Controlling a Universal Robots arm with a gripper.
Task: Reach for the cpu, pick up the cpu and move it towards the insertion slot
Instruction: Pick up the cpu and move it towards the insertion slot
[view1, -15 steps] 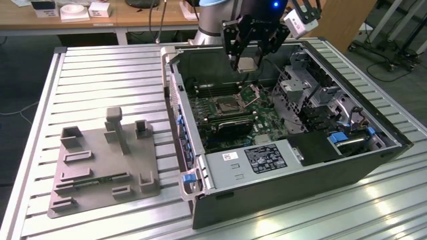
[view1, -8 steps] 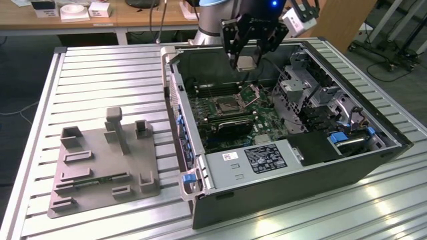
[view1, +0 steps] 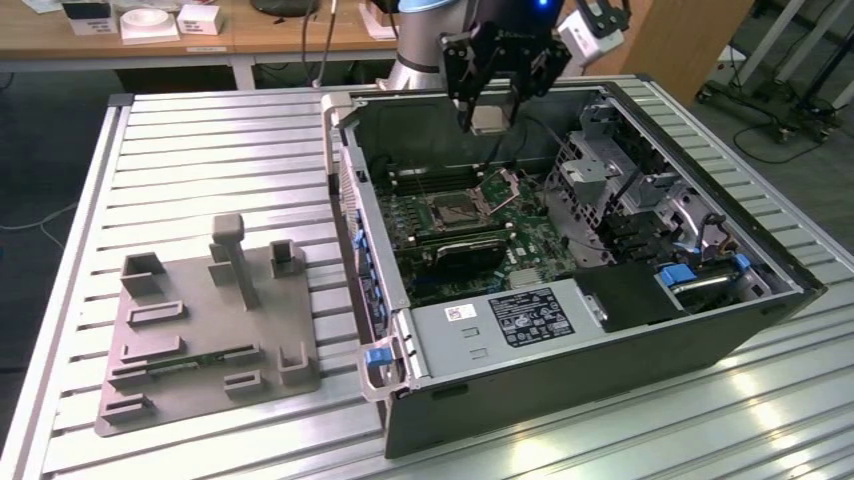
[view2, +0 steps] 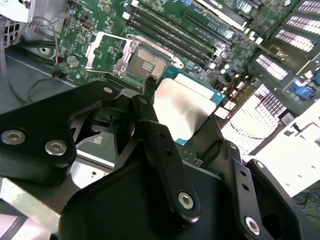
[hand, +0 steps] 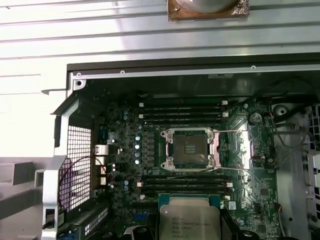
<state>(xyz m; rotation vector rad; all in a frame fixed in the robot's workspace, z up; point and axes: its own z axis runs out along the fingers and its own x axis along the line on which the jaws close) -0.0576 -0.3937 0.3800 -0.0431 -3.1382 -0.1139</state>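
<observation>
The cpu (view1: 490, 118) is a small square chip with a silvery top. My gripper (view1: 491, 112) is shut on it and holds it in the air above the open computer case. In the second wrist view the cpu (view2: 182, 107) sits between my black fingers (view2: 150, 100), its green edge showing. The insertion slot (view1: 461, 210) is a silver-framed socket with a dark centre on the green board, and its latch plate (view1: 505, 185) is tipped up. In the first wrist view the cpu (hand: 189, 220) hangs a short way from the insertion slot (hand: 189, 149). The second wrist view shows the insertion slot (view2: 142, 62) just beyond the chip.
The open computer case (view1: 534, 360) lies on a ribbed metal table (view1: 214, 150). A grey tray (view1: 200, 320) with raised blocks and a green memory stick (view1: 187, 362) stands toward the exterior view's left. Black memory slots (hand: 185, 112) flank the socket. Drive cages (view1: 627, 200) fill the case's other side.
</observation>
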